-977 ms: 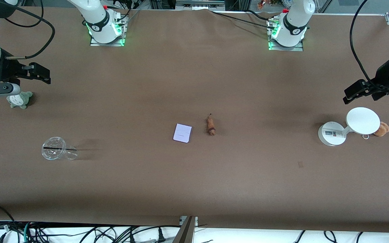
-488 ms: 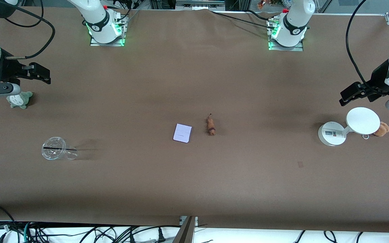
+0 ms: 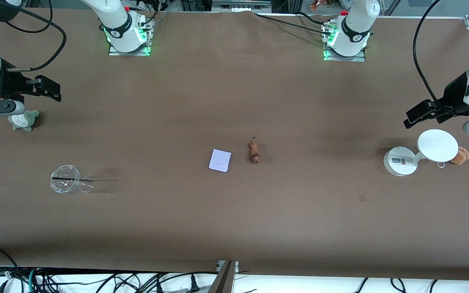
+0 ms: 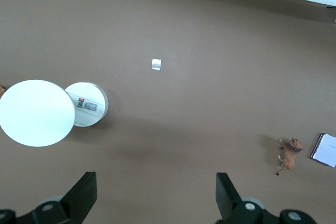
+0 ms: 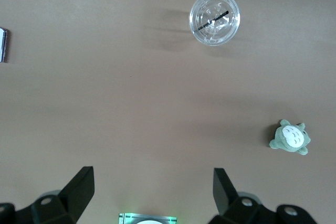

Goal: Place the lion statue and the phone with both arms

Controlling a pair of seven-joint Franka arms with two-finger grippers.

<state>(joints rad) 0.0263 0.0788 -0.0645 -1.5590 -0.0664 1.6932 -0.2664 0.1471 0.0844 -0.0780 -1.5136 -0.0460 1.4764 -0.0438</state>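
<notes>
Both grippers hang wide open and empty, left (image 3: 415, 115) over the stand (image 3: 399, 161), right (image 3: 51, 87) by the green plush (image 3: 23, 120); the reach to mid-table lion (image 3: 254, 151) and phone (image 3: 220, 160) is next.

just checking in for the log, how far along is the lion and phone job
Nothing looks done yet. The lion statue and the phone lie side by side mid-table, untouched. In hand: nothing. The left gripper is open in the air by the white stand at its end of the table; the right gripper is open in the air by the grey-green plush at its end. Left: reaching, gripping and placing both items.
</notes>
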